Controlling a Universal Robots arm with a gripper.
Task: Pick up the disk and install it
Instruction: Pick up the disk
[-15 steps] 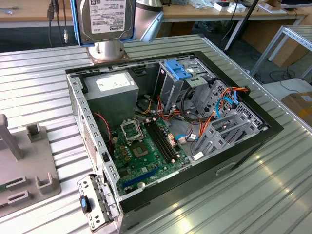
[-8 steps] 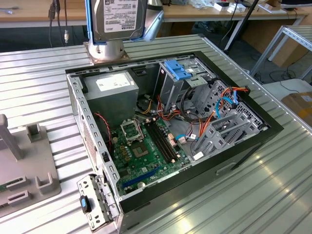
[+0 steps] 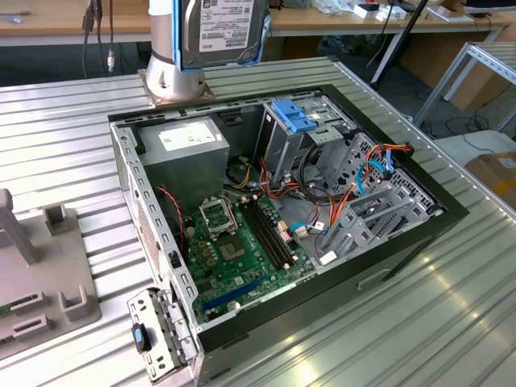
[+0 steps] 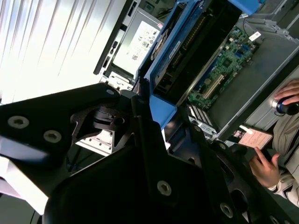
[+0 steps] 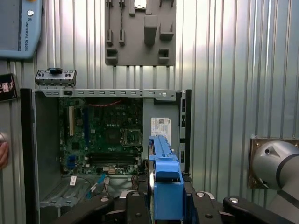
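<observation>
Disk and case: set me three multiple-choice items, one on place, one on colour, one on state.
1. Where is the disk?
A lying in a drive bay
B held in the air by the gripper
C on the grey fixture
2. What colour is its carrier?
A red
B green
C blue
3. How is the case?
A open, motherboard bare
B closed
C standing on end

Answers:
1. B, the exterior view shows the disk raised beyond the case, and the first wrist view shows the gripper clamped on it.
2. C, the carrier is bright blue in both wrist views.
3. A, the case lies flat with its insides showing.
</observation>
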